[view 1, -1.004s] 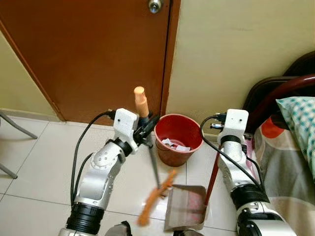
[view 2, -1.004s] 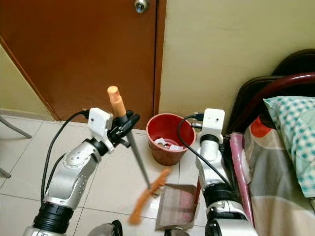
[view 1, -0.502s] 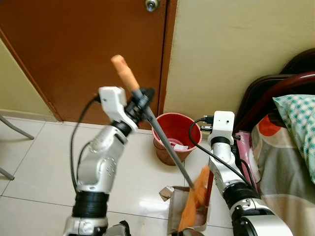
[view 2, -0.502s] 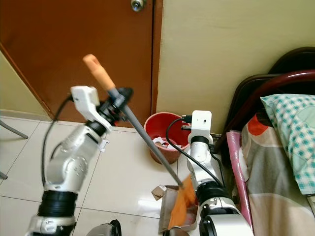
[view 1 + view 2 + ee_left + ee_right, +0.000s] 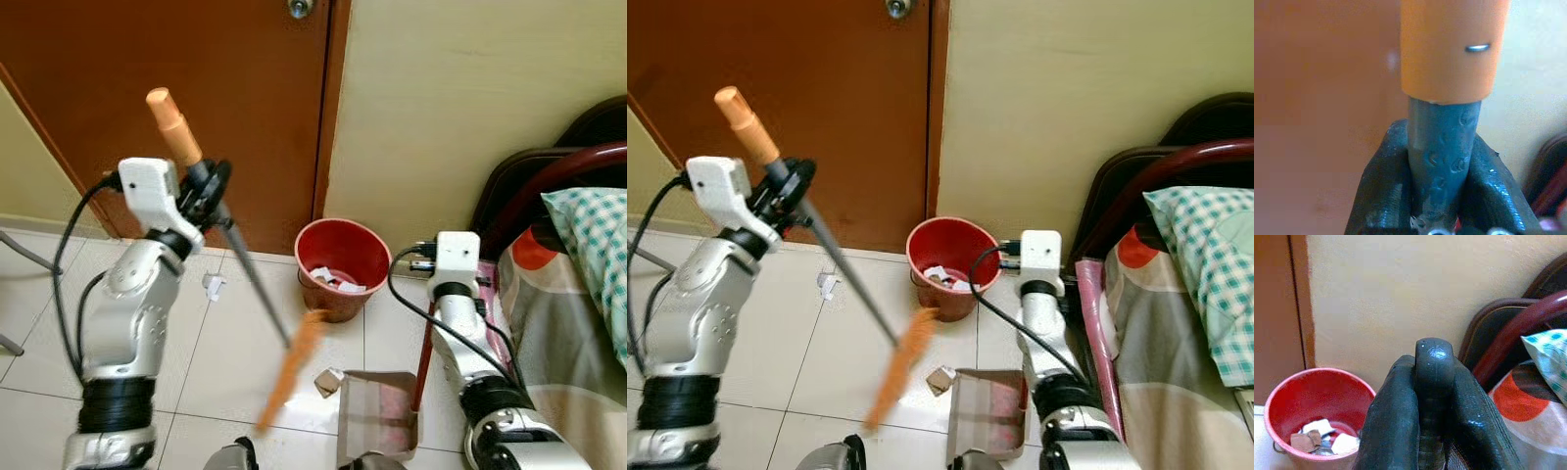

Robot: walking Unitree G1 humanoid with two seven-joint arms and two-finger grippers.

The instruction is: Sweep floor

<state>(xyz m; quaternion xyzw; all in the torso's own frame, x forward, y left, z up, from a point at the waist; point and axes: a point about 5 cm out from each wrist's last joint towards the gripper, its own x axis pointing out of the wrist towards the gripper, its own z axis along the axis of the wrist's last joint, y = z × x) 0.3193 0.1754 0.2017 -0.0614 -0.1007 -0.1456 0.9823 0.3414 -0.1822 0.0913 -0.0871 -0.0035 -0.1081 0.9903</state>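
Note:
My left gripper (image 5: 209, 185) is raised in front of the door, shut on the grey shaft of a broom (image 5: 1442, 161) just below its orange grip (image 5: 168, 120). The shaft slants down to the right, and the blurred orange bristles (image 5: 290, 370) hang over the tiles left of the dustpan (image 5: 376, 423). My right gripper (image 5: 1434, 382) is shut on the top of the dustpan's dark red upright handle (image 5: 423, 354). The grey pan rests on the floor below the red bucket (image 5: 338, 257), which holds paper scraps. One white scrap (image 5: 213, 285) lies on the tiles; a cardboard bit (image 5: 326, 381) lies by the pan's left corner.
A brown door (image 5: 176, 88) and a cream wall (image 5: 460, 98) close off the far side. A bed with a dark red headboard (image 5: 549, 171) and a checked pillow (image 5: 593, 235) stands on the right. A grey chair leg (image 5: 24, 253) pokes in at the far left.
The broom has swung left: its bristles have left the dustpan and now hang over the tiles. My left arm moved left and up. The dustpan and right arm stayed put.

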